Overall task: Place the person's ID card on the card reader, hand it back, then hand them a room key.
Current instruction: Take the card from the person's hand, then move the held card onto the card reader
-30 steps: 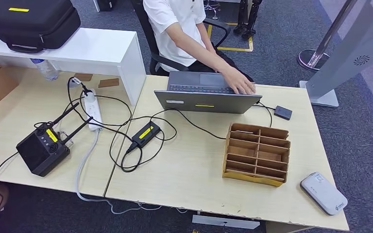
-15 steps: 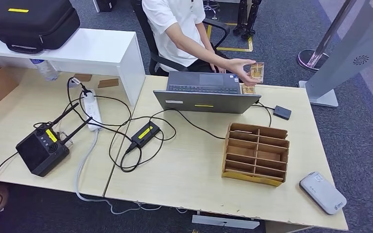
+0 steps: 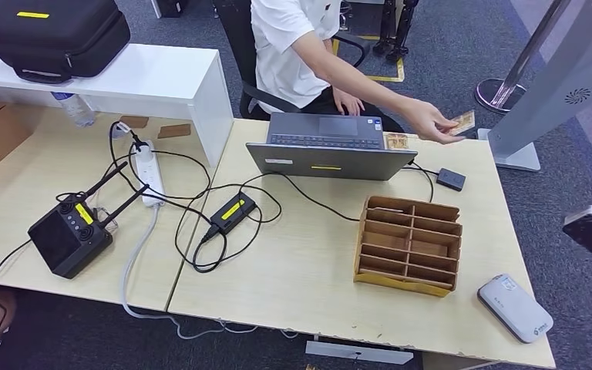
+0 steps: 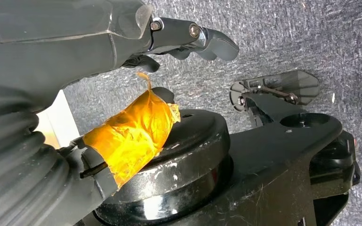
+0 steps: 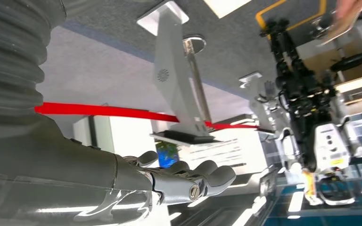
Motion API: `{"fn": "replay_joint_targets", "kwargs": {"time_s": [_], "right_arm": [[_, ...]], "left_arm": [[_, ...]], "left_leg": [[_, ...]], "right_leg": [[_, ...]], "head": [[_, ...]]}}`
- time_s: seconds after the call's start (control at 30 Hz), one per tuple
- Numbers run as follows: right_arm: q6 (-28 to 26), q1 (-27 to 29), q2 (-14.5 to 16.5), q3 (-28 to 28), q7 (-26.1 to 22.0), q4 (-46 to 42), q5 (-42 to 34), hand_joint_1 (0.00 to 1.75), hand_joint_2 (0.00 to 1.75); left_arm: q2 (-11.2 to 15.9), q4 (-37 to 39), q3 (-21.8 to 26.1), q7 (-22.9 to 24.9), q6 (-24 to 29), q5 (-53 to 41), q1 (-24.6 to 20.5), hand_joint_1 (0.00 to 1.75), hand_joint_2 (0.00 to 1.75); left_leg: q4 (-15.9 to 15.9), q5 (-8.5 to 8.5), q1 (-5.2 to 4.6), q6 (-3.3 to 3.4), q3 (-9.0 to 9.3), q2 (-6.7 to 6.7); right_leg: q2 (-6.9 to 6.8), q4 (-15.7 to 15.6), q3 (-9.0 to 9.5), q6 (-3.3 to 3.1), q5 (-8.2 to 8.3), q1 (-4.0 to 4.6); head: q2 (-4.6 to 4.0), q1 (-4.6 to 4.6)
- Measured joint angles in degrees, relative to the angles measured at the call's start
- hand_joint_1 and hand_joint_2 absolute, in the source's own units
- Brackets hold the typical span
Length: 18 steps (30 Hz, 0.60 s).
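Desk (image 3: 301, 270) with laptop (image 3: 330, 160), wooden organizer (image 3: 408, 244) (compartments), card reader (image 3: 513, 307)

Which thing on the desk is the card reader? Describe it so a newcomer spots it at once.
Start at the light wooden desk and find the open grey laptop at its far edge. From there look toward the robot past the brown wooden slotted organizer to the desk's near right corner. The card reader lies there: a flat, light grey device with rounded corners, the only pale, cable-free thing on that side.
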Motion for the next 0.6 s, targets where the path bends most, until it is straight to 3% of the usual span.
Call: {"fn": "replay_joint_targets", "kwargs": {"time_s": [0.23, 0.6], "right_arm": [[-2.86, -1.86, 1.18, 3.97, -0.4, 0.31, 3.82, 0.0, 1.75], [-15.88, -7.99, 7.29, 14.12, 4.25, 5.27, 23.79, 0.0, 1.75]], "left_arm": [[0.0, 0.0, 0.59, 0.48, -1.87, 0.4, -0.11, 0.0, 1.75], [0.02, 0.0, 0.65, 0.25, -3.63, -1.39, -0.31, 0.0, 1.75]], "left_leg": [[0.0, 0.0, 0.0, 0.0, -0.02, -0.04], [-0.01, 0.02, 0.01, -0.03, 0.0, -0.01]], "right_leg": [[-0.02, 0.0, 0.0, 0.0, 0.0, 0.0], [0.01, 0.05, 0.02, -0.01, 0.0, 0.01]], "head": [[0.0, 0.01], [0.0, 0.0]]}}
